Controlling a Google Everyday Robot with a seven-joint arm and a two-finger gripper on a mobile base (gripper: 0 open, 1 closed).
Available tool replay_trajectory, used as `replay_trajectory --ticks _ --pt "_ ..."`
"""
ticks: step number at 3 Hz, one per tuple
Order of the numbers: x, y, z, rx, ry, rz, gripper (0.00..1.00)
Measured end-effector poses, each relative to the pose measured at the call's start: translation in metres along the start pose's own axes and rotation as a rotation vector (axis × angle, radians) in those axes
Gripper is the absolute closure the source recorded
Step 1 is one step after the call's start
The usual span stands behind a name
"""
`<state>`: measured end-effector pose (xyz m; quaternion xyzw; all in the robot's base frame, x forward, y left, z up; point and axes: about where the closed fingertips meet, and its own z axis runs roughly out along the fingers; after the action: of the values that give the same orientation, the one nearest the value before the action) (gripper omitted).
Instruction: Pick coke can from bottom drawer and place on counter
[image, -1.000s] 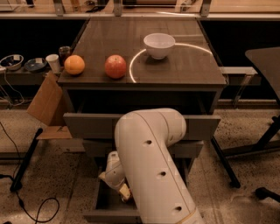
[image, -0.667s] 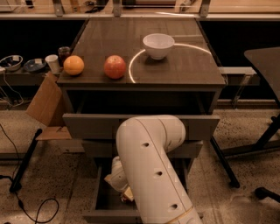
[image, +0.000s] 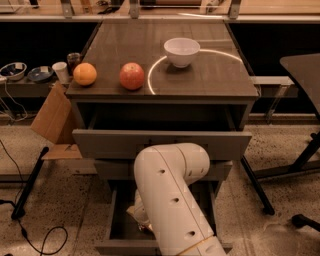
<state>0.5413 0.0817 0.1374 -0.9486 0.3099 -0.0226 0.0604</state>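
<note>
The bottom drawer is pulled open at the foot of the grey cabinet. My white arm reaches down into it and covers most of its inside. My gripper is low in the drawer's left part, mostly hidden behind the arm. The coke can is hidden from view. The counter is the dark wood-grain top with a bright curved light reflection.
On the counter stand a white bowl, a red apple and an orange. The wide top drawer is pulled out above my arm. A cardboard box leans at the left. A dark table's legs stand at the right.
My gripper has moved down, deeper into the bottom drawer, and the arm's elbow has sunk with it. Nothing on the counter has moved.
</note>
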Motion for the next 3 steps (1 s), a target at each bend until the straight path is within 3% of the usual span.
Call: replay_trajectory --ticks 1,2,3 --pt "0.004 0.007 0.021 -0.010 0.008 0.024 0.00" --pt "0.006 0.012 0.037 -0.028 0.020 0.050 0.16" --pt "0.010 0.017 0.032 -0.031 0.046 0.096 0.47"
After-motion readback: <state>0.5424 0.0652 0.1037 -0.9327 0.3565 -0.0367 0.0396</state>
